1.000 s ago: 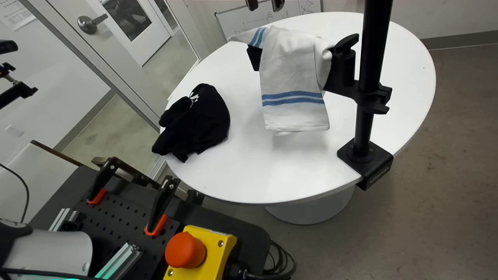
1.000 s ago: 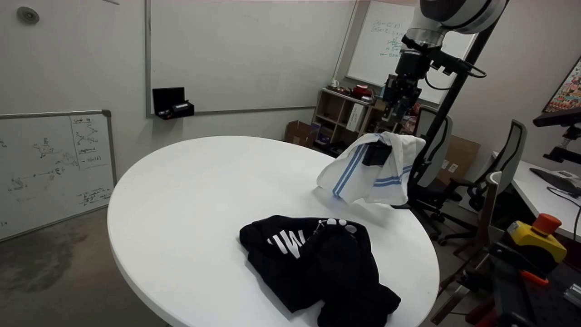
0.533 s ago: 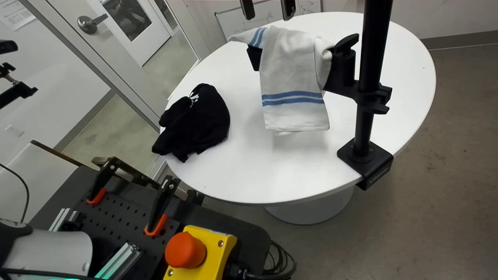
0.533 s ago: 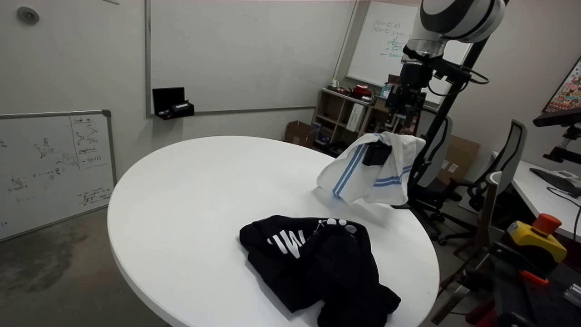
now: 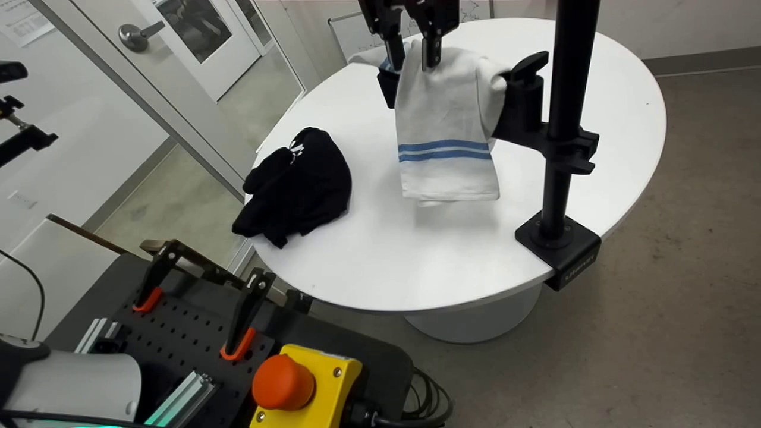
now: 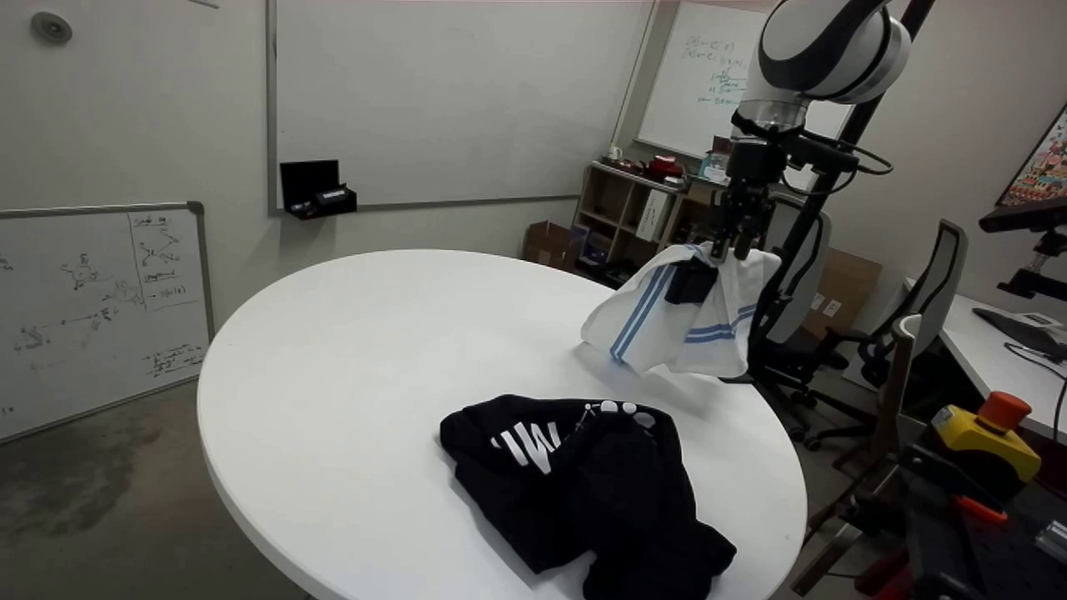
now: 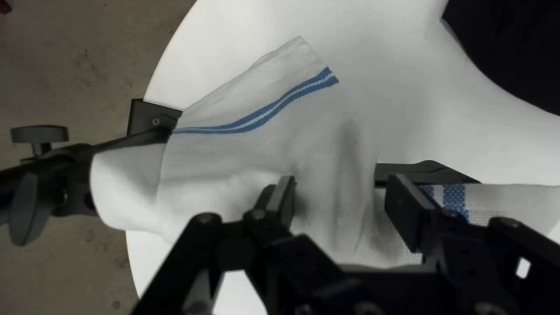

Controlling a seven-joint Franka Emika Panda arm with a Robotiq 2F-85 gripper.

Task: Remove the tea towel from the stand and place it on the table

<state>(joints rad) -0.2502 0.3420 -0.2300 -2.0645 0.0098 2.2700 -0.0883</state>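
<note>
The end effector (image 7: pixel 342 190) has lowered to the towel (image 5: pixel 449 122), gaping, empty; only an exterior view frames the black cloth (image 5: pixel 306 190) whole.

1. Lg. whiteboard (image 6: pixel 450 100) on pale wall (image 6: pixel 150 125); smaller bd. (image 6: pixel 92 308) lower down.
2. Shelf unit (image 6: pixel 607 193) w/ cardboard box (image 6: pixel 546 243) beside it.
3. Office chairs (image 6: pixel 934 287) nr. white desk (image 6: pixel 967 329).
4. Door (image 5: pixel 169 77) w/ metal handle (image 5: pixel 134 37); grey-brn. floor (image 5: pixel 672 333), darker patches here & there.

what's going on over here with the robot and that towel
A robot arm has its gripper at the top of a blue-striped tea towel draped over a black stand. The jaws are apart, so it isn't gripping the towel yet. It probably means to lift it off and lay it on the white table, where a black garment lies crumpled.
</note>
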